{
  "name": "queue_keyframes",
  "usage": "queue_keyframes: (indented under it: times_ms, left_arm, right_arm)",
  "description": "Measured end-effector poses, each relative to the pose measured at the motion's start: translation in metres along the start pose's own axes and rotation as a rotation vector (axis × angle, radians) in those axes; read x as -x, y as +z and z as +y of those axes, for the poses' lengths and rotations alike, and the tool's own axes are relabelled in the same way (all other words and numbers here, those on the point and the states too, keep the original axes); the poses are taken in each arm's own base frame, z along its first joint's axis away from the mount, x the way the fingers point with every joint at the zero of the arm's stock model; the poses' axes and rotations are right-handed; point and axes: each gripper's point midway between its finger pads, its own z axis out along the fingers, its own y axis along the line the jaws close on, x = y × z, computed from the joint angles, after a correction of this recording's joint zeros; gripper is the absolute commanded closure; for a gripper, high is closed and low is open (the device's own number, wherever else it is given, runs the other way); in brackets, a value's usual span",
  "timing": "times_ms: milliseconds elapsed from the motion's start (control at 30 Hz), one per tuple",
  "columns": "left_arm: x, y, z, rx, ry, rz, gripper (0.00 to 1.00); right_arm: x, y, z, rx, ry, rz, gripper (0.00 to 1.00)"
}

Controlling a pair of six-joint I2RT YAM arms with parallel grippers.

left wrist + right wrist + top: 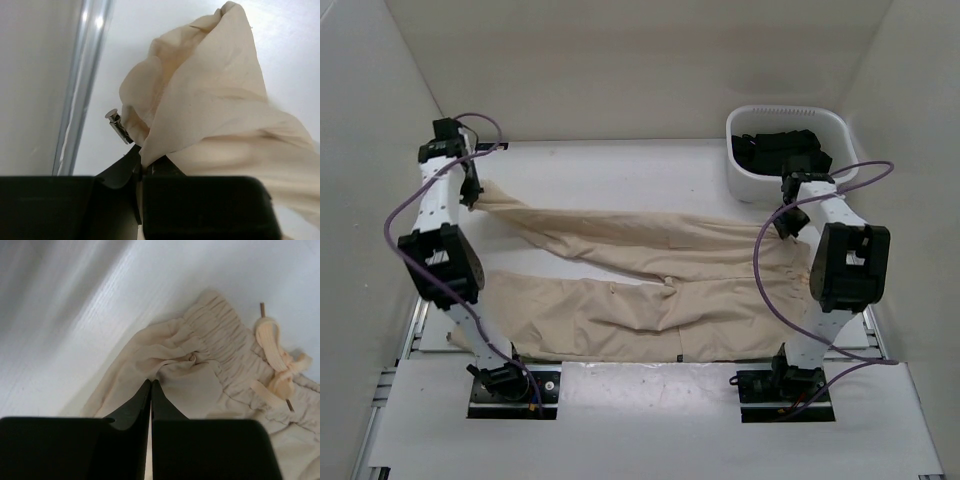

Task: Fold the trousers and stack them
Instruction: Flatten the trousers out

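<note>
The beige trousers [650,290] lie spread across the table, waist to the right and two legs running left. My left gripper [470,192] is at the far left, shut on the end of the upper leg. In the left wrist view the cloth [210,100] bunches up out of the shut left gripper [141,167]. My right gripper [788,222] is at the waist's far corner. In the right wrist view it [151,383] is shut, pinching a fold of the trousers [200,375] beside the gathered waistband and its tied drawstring [277,360].
A white basket [790,110] at the back right holds a black garment [780,150]. White walls enclose the table on three sides. An aluminium rail [80,85] runs along the table's left edge. Purple cables loop off both arms.
</note>
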Motion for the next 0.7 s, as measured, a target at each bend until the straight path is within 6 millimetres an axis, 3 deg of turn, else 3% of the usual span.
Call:
queue_keyframes:
  times_ms: [67,167,267,400,500,600,667,700]
  left_arm:
    - [-0.023,-0.028,0.022,0.017,-0.031,-0.003,0.86]
    - [-0.069,-0.051,0.049,0.050,-0.070,0.052,0.86]
    - [-0.102,-0.056,0.065,0.069,-0.100,0.136,0.86]
    - [-0.114,-0.049,0.070,0.073,-0.106,0.220,0.83]
    - [-0.089,-0.025,0.062,0.059,-0.085,0.251,0.77]
    - [-0.032,0.024,0.052,0.064,-0.063,0.213,0.75]
    - [0.000,0.065,0.043,0.071,-0.059,0.164,0.66]
    - [0.007,0.081,0.039,0.078,-0.052,0.153,0.59]
  right_arm:
    - [0.000,-0.011,-0.006,0.013,-0.003,-0.010,1.00]
    - [-0.001,-0.032,-0.013,0.049,-0.006,-0.029,1.00]
    - [0.000,-0.054,-0.019,0.092,-0.013,-0.050,1.00]
    - [0.002,-0.067,-0.019,0.135,-0.028,-0.063,1.00]
    - [-0.003,-0.052,-0.013,0.107,-0.056,-0.014,1.00]
    - [-0.005,-0.022,0.000,0.059,-0.089,0.033,1.00]
    - [-0.004,-0.003,0.009,0.034,-0.101,0.054,1.00]
    - [-0.004,0.005,0.014,0.024,-0.105,0.063,1.00]
